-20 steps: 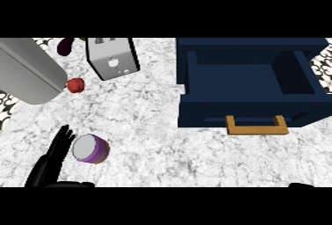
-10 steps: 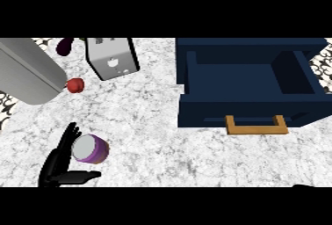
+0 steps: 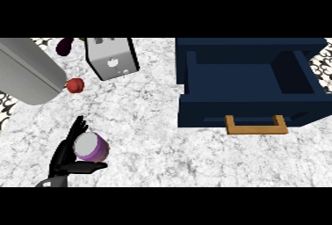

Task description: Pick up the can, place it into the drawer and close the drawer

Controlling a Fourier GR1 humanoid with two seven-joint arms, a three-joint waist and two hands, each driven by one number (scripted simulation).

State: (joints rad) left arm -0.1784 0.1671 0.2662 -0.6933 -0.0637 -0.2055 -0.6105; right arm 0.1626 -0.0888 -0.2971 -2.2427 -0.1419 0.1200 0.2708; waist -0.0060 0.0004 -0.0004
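A purple can point(image 3: 95, 147) with a grey lid lies on the marble counter at the lower left. My left hand point(image 3: 63, 156) is open against the can's left side. Its fingers point straight up along the can and its thumb reaches out just below it. The navy drawer point(image 3: 246, 108) stands pulled open at the right, with a tan handle point(image 3: 256, 126) on its front and nothing visible inside. My right hand does not show.
A large grey cylinder point(image 3: 26, 70) lies at the far left with a small red object point(image 3: 75, 85) by its end. A grey box-shaped appliance point(image 3: 111, 57) and a dark purple item point(image 3: 65, 46) sit at the back left.
My left hand has slid right until it meets the can, and its thumb has swung out beneath it. The can has been nudged and tipped slightly; the drawer has not moved.
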